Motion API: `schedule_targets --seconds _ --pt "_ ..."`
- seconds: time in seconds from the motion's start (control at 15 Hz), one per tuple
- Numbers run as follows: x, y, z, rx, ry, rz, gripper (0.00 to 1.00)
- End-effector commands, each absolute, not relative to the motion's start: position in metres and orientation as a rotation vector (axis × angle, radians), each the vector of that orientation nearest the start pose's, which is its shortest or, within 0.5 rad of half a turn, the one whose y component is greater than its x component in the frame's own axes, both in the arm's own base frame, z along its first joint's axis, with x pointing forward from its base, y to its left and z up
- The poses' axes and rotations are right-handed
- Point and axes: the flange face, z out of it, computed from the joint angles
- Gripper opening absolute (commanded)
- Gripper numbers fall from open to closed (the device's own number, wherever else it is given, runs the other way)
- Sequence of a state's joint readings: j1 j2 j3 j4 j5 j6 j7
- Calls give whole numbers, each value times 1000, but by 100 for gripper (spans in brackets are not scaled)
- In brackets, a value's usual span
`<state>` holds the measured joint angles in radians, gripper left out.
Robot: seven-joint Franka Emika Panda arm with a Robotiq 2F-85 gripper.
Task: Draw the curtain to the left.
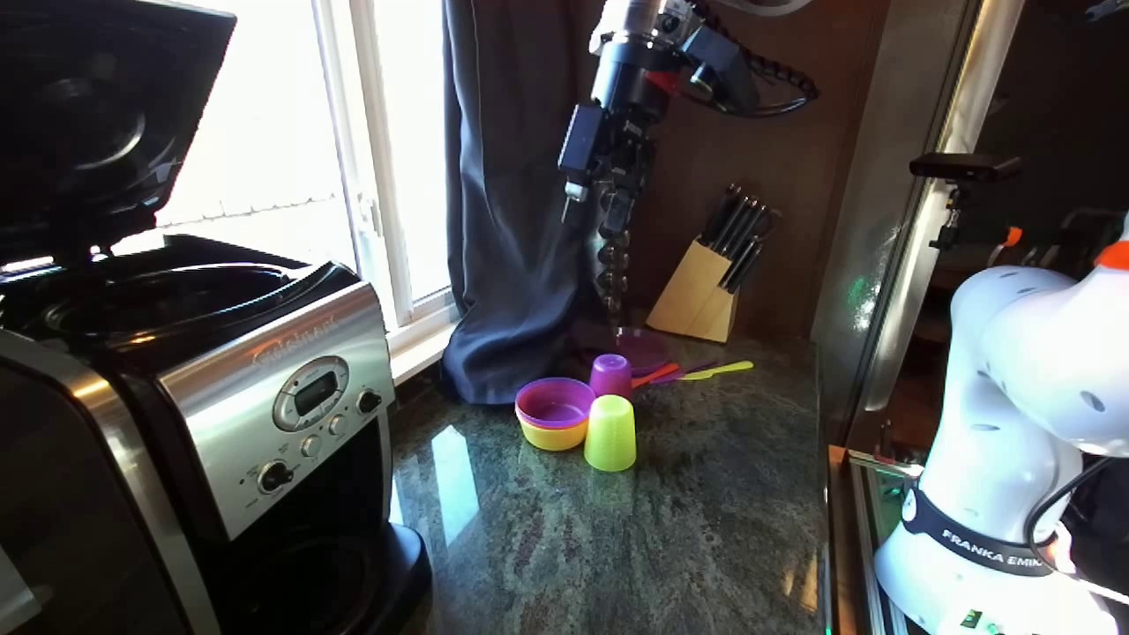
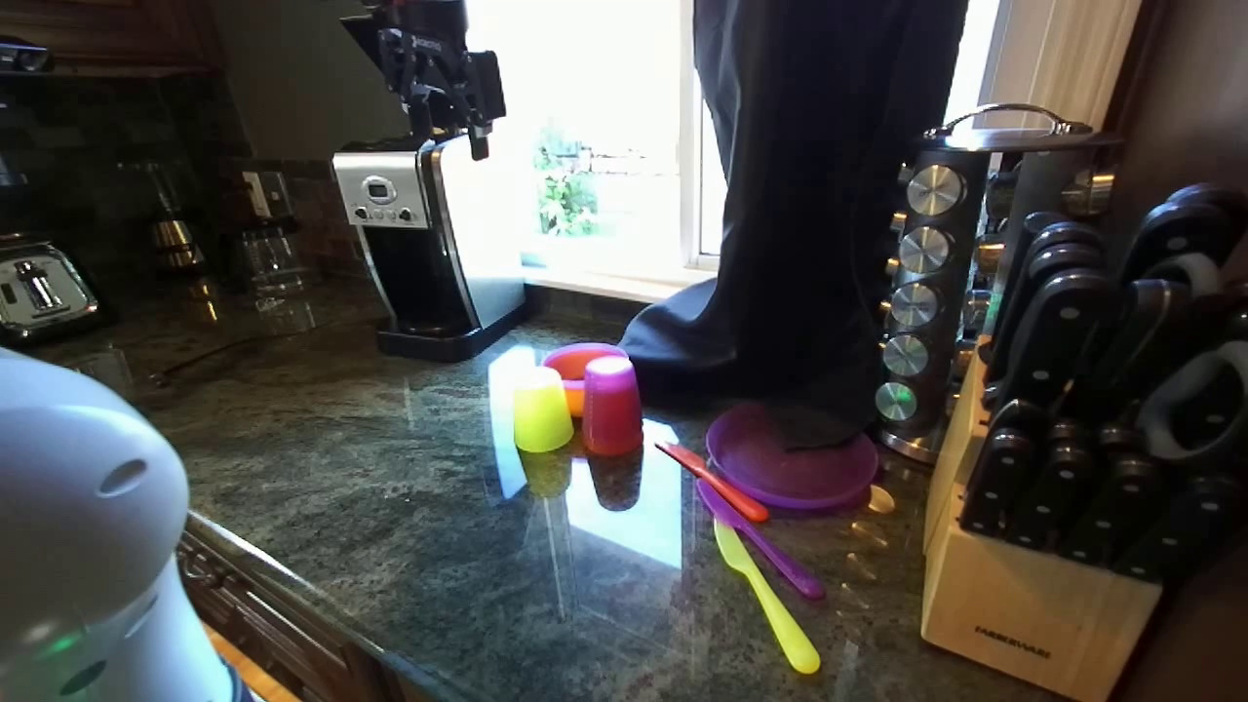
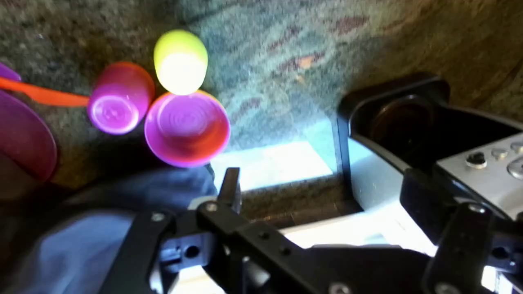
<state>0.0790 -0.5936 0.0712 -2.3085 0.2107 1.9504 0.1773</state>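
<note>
The dark navy-grey curtain (image 1: pixel 516 194) hangs at the right side of the bright window, and its lower end bunches on the counter. In an exterior view it is a near-black drape (image 2: pixel 809 205) beside the spice rack. In the wrist view its blurred folds (image 3: pixel 90 241) fill the lower left, beyond one finger. My gripper (image 1: pixel 593 212) points down, high above the counter. It also shows in an exterior view (image 2: pixel 453 136), in front of the window and apart from the curtain. In the wrist view its fingers (image 3: pixel 320 188) are wide apart with nothing between them.
A coffee maker (image 1: pixel 273 388) with a raised lid stands by the window (image 1: pixel 265 132). A yellow cup (image 1: pixel 610 432), a purple cup (image 2: pixel 612 405) and stacked bowls (image 3: pixel 187 128) sit near the curtain's foot. A purple plate (image 2: pixel 790 478), plastic knives, a spice rack (image 2: pixel 916 302) and a knife block (image 2: pixel 1043 604) stand nearby.
</note>
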Motion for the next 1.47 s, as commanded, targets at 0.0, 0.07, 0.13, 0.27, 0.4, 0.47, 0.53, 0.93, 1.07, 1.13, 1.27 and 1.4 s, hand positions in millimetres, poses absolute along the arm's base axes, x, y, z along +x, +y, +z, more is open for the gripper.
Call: schedule_targets --seconds 0.0,0.07,0.13,0.27,0.4,0.47,0.53,0.93,1.07,1.13,1.27,1.4 --pt "417 84 619 -2894 167 -594 100" --pt "424 85 632 -2879 174 -685 100" --pt "433 84 646 -2856 199 -789 100" --pt "450 77 673 -2806 285 -960 100" --pt "461 64 702 -2759 404 -1096 100" --pt "467 58 713 -2738 472 -1149 100" --pt "471 52 724 -2724 547 -1186 100" --pt "490 37 772 -2576 980 -1398 100" --pt "500 36 784 -2479 1095 -1485 100" --pt "505 38 789 -2427 1089 -1574 100" --pt "495 38 786 -2482 1052 -1527 100" --pt "501 37 786 -2459 1067 -1547 100"
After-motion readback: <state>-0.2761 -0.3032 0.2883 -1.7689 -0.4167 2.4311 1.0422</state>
